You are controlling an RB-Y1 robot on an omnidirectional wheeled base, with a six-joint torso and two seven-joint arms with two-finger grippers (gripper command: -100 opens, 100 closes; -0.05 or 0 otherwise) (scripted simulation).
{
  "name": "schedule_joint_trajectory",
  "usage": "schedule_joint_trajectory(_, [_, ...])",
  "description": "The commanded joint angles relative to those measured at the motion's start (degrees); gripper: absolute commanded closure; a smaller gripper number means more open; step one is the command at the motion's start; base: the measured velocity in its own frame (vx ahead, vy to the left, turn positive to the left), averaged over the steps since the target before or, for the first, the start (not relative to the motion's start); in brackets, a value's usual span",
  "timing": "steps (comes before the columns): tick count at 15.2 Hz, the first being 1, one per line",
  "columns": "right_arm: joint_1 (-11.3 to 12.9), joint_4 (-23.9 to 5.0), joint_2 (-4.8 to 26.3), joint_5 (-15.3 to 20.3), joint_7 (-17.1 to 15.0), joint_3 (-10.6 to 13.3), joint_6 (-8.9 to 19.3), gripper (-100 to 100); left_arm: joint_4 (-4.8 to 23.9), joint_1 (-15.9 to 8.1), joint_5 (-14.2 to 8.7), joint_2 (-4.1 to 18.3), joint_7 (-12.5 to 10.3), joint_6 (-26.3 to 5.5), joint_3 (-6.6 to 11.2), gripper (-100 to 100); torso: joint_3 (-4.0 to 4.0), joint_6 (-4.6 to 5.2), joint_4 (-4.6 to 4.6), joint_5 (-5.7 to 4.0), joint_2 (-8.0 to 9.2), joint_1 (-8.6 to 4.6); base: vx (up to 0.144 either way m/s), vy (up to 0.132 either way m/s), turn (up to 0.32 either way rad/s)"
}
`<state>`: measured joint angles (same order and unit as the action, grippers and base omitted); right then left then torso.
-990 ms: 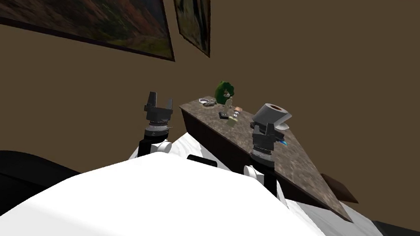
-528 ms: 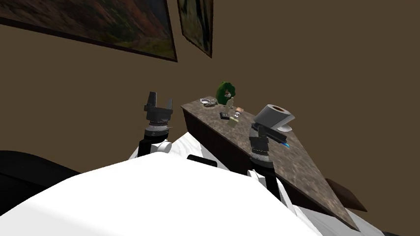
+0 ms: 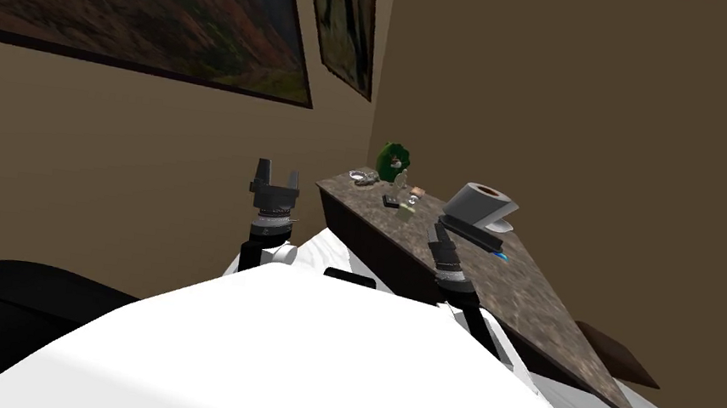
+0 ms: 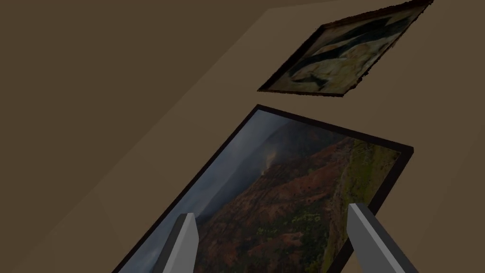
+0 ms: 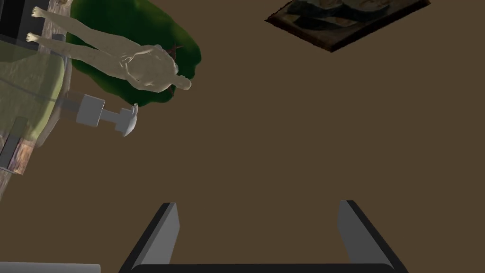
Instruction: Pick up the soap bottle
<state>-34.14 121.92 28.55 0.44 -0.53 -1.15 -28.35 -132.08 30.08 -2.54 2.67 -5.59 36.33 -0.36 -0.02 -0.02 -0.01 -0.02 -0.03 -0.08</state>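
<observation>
mottled brown countertop (image 3: 514, 291) by tan wall (image 3: 620, 115), soap bottle (image 5: 33, 95) seemingly translucent, right gripper (image 5: 258, 204) spread, empty

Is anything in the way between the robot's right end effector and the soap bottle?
Nothing visible is. Bare countertop lies between the open right end effector and the soap bottle. The figurine and green plant stand beyond the bottle, which sits off to one side of the end effector.

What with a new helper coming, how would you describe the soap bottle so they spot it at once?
On the speckled brown countertop, look to the far end by the green plant. The soap bottle stands beside a pale human figurine; it alone is see-through yellow-green with a grey pump on top.
</observation>
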Motion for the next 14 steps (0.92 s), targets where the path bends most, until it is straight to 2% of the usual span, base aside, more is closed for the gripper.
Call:
schedule_joint_trajectory(1, [-0.17, -0.70, 1.94, 0.23, -0.21, 0.03, -0.11, -100, 0.00, 0.00, 0.00, 0.00, 0.00, 0.00, 0.00, 0, 0.00, 0.00, 0.00, 0.00, 0.00, 0.00, 0.004, -0.009, 0.039])
schedule_joint_trajectory(2, [-0.80, -2.10, 3.81, 0.99, -0.74, 0.21, 0.02, -100, 0.00, 0.00, 0.00, 0.00, 0.00, 0.00, 0.00, 0, 0.00, 0.01, 0.00, 0.00, 0.00, 0.01, 0.005, -0.009, 0.099])
schedule_joint_trajectory(4, [-0.80, -2.10, 5.46, 0.99, -0.74, 0.21, 0.02, -100, 0.00, 0.00, 0.00, 0.00, 0.00, 0.00, 0.00, 0, 0.00, 0.00, 0.00, 0.00, 0.00, 0.01, 0.004, -0.010, 0.063])
schedule_joint_trajectory(5, [-1.45, -3.58, 7.20, 1.78, -1.26, 0.41, 0.13, -100, 0.00, 0.00, 0.00, 0.00, 0.00, 0.00, 0.00, 0, 0.00, 0.01, 0.00, 0.00, 0.00, 0.01, 0.006, -0.009, 0.095])
schedule_joint_trajectory(7, [-1.45, -3.58, 9.11, 1.78, -1.26, 0.41, 0.13, -100, 0.00, 0.00, 0.00, 0.00, 0.00, 0.00, 0.00, 0, -0.01, 0.00, 0.00, 0.00, -0.02, 0.01, 0.007, -0.011, 0.074])
schedule_joint_trajectory(8, [-2.11, -5.12, 10.77, 2.59, -1.79, 0.62, 0.22, -100, 0.00, 0.00, 0.00, 0.00, 0.00, 0.00, 0.00, 0, -0.01, 0.01, 0.00, 0.00, -0.02, 0.01, 0.010, -0.009, 0.100])
schedule_joint_trajectory(10, [-2.11, -5.12, 12.87, 2.59, -1.79, 0.62, 0.22, -100, 0.00, 0.00, 0.00, 0.00, 0.00, 0.00, 0.00, 0, -0.02, 0.00, -0.01, 0.00, -0.04, 0.01, 0.010, -0.010, 0.075])
schedule_joint_trajectory(11, [-2.78, -6.71, 14.41, 3.42, -2.31, 0.84, 0.27, -100, 0.00, 0.00, 0.00, 0.00, 0.00, 0.00, 0.00, 0, -0.02, 0.01, -0.01, 0.01, -0.03, 0.01, 0.010, -0.009, 0.114])
schedule_joint_trajectory(13, [-2.78, -6.71, 16.73, 3.42, -2.31, 0.84, 0.27, -100, 0.00, 0.00, 0.00, 0.00, 0.00, 0.00, 0.00, 0, -0.03, -0.01, -0.01, 0.00, -0.05, 0.01, 0.012, -0.009, 0.083])
schedule_joint_trajectory(14, [-3.46, -8.35, 18.19, 4.27, -2.83, 1.08, 0.28, -100, 0.00, 0.00, 0.00, 0.00, 0.00, 0.00, 0.00, 0, -0.03, 0.01, -0.01, 0.01, -0.05, 0.02, 0.015, -0.007, 0.130])
